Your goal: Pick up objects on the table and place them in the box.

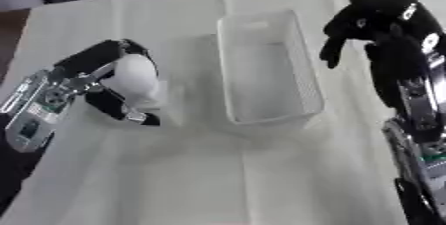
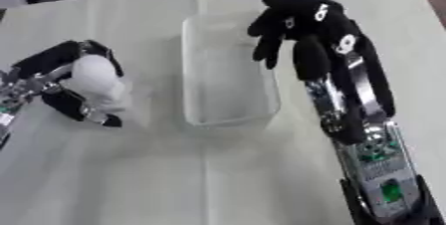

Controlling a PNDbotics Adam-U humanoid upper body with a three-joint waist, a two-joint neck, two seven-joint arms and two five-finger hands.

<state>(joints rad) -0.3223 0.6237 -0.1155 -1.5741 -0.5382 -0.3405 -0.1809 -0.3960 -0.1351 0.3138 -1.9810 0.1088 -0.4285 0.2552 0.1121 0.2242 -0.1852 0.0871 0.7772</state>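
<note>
Now your left hand (image 1: 104, 82) is curling its fingers and thumb around a white rounded object (image 1: 135, 77), holding it just left of the white box (image 1: 266, 69) on the table (image 1: 261, 179). Right of the box, your right hand (image 2: 300, 20) is hanging with fingers relaxed, holding nothing.

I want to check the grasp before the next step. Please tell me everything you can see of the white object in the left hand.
The white object is rounded and bulb-like, with a narrower neck, smooth and matte, with no markings visible; its material cannot be told. It is held roughly upright, in the air above the white tablecloth, left of the translucent white box and apart from it. The left hand wraps it: black fingers curl over its top and far side, and the thumb lies under its lower edge.
</note>
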